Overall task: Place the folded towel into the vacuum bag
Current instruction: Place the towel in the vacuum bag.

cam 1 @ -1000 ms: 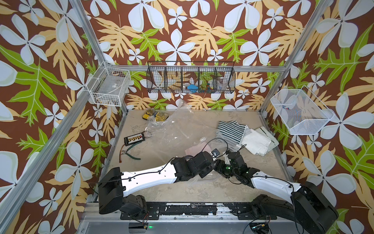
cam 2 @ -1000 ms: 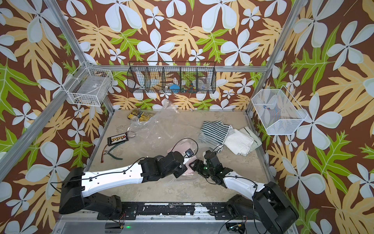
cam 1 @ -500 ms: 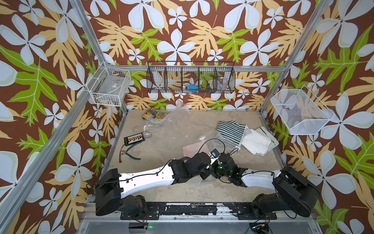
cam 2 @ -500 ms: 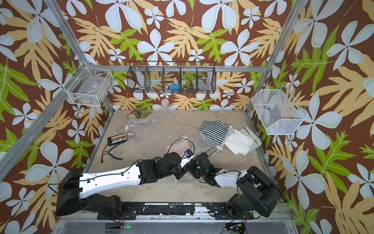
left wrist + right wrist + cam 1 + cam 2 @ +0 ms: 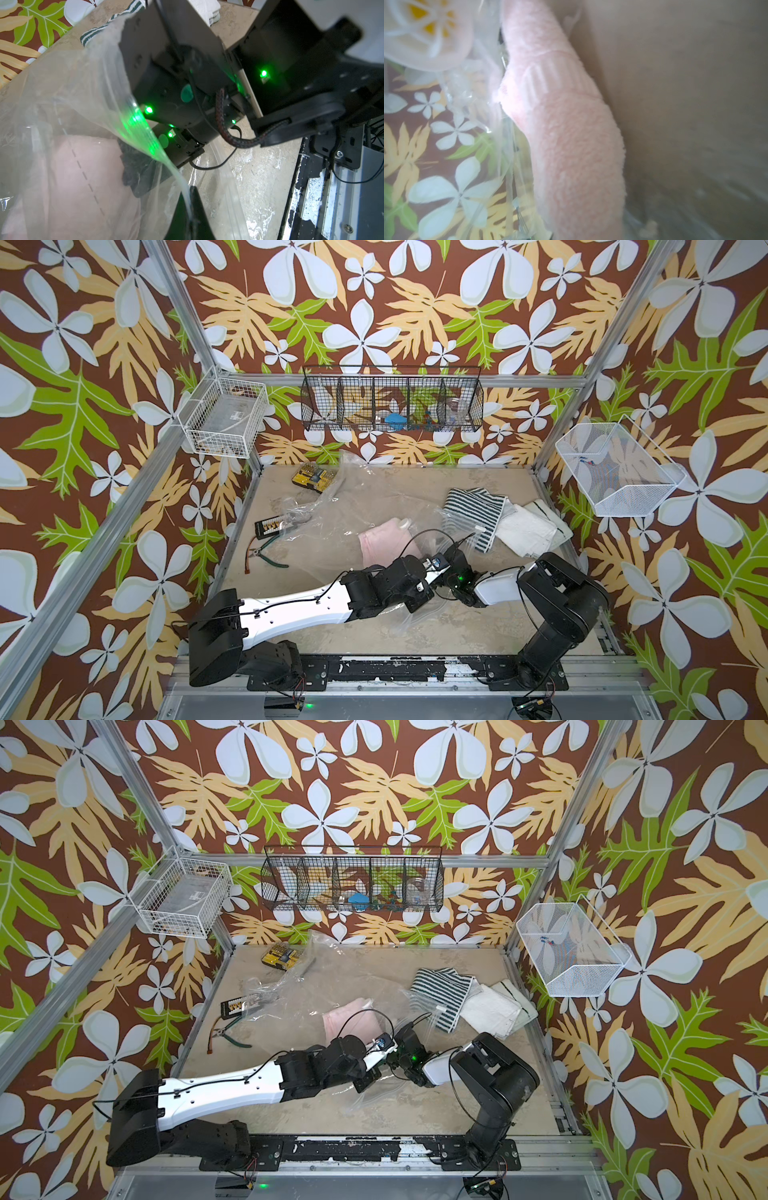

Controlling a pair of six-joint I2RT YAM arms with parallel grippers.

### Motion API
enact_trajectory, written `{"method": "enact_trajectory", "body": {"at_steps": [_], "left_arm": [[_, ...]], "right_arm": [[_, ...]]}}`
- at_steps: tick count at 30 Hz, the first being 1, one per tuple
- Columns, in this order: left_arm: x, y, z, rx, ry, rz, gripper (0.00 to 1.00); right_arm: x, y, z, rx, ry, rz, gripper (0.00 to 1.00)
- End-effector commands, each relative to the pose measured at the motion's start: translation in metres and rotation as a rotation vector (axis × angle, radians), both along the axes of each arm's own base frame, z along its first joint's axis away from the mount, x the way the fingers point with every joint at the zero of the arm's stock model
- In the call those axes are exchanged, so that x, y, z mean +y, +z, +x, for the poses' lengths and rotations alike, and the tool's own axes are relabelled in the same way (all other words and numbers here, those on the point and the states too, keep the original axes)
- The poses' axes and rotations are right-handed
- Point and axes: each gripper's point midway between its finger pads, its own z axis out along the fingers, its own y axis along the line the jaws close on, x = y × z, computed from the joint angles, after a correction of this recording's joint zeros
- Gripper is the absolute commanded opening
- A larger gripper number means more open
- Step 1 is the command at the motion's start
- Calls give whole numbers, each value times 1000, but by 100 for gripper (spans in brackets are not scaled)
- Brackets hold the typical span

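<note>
The vacuum bag [image 5: 345, 514] [image 5: 299, 1002] lies crumpled across the middle of the table, its round white valve cap [image 5: 403, 524] [image 5: 423, 31] facing up. The folded towel [image 5: 382, 541] [image 5: 349, 1019] [image 5: 83, 176] is pink and lies inside the bag, under the plastic. My left gripper [image 5: 190, 199] is shut on the bag's upper edge at the mouth and holds that edge up off the table. My right gripper [image 5: 141, 176] reaches in through the mouth. It is shut at the near end of the folded towel [image 5: 571, 145], which hides its fingertips in the right wrist view.
A striped towel [image 5: 473, 510] and a white towel [image 5: 528, 526] lie at the right. Green-handled pliers [image 5: 266, 558], a black bit case [image 5: 272, 526] and a yellow box [image 5: 313, 477] lie at the left and back. Wire baskets [image 5: 390, 400] [image 5: 224, 418] [image 5: 615, 472] hang on the walls.
The right arm folded its elbow up and drew in. Its gripper moved left into the bag's mouth and went from open to shut at the towel. The left gripper kept its grip.
</note>
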Motion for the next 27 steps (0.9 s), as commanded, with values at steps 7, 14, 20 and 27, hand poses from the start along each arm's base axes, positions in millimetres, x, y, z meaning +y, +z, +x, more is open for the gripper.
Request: {"method": "enact_trajectory", "body": {"at_steps": [7, 14, 20, 27], "left_arm": [[9, -1, 10, -50, -13, -20, 0], [3, 0, 6, -34, -36, -56, 0], [0, 3, 6, -48, -57, -50, 0], [-7, 11, 6, -11, -48, -72, 15]], "right_arm": [[22, 31, -77, -124, 517, 69, 0], [43, 27, -75, -96, 537, 109, 0], [74, 20, -49, -97, 452, 141, 0], [63, -14, -37, -33, 375, 42, 0]]}}
